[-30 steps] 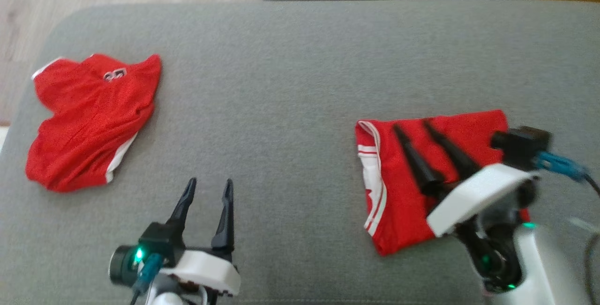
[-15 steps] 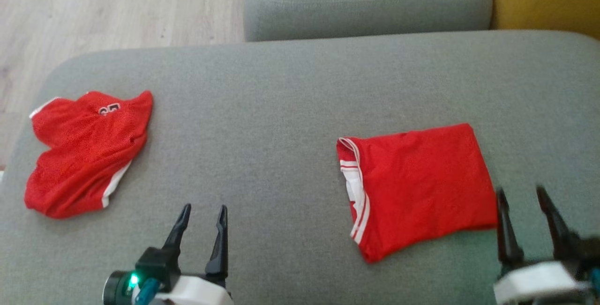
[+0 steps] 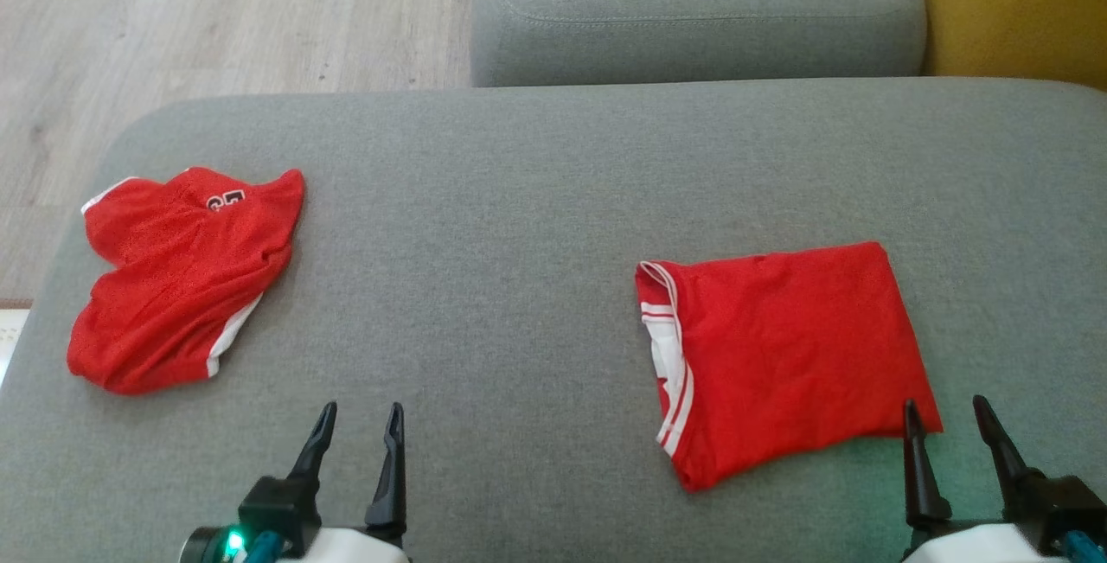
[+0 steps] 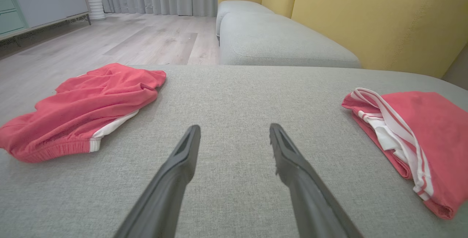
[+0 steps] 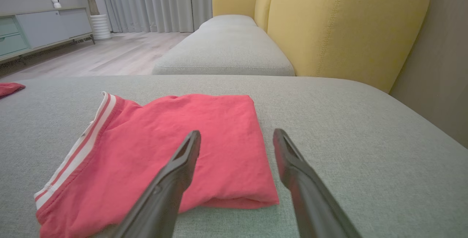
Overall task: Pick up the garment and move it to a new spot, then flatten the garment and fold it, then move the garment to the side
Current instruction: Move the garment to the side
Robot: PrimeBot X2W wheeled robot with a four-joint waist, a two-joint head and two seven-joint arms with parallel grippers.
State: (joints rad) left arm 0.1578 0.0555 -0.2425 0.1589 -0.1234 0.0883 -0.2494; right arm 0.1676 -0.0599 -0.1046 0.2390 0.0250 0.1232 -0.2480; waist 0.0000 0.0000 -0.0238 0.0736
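A folded red garment (image 3: 778, 355) with white-striped trim lies flat on the right of the grey cushion (image 3: 519, 226); it also shows in the left wrist view (image 4: 427, 128) and the right wrist view (image 5: 164, 128). A second red garment (image 3: 182, 278) lies crumpled at the far left (image 4: 84, 106) (image 5: 9, 88). My right gripper (image 3: 944, 406) is open just beyond the folded garment's near right corner, holding nothing (image 5: 237, 133). My left gripper (image 3: 361, 412) is open over bare cushion between the two garments, also holding nothing (image 4: 234, 128).
Another grey seat cushion (image 3: 692, 18) adjoins the far edge, with a yellow backrest (image 3: 1012, 9) to the right. Wooden floor (image 3: 173, 18) lies beyond the cushion's left and far-left edges. A low cabinet (image 4: 36, 7) stands across the room.
My right gripper has drawn back off the folded garment to its near right corner, leaving it lying flat. The left gripper has also pulled back slightly. The head camera has tilted, shifting the whole picture.
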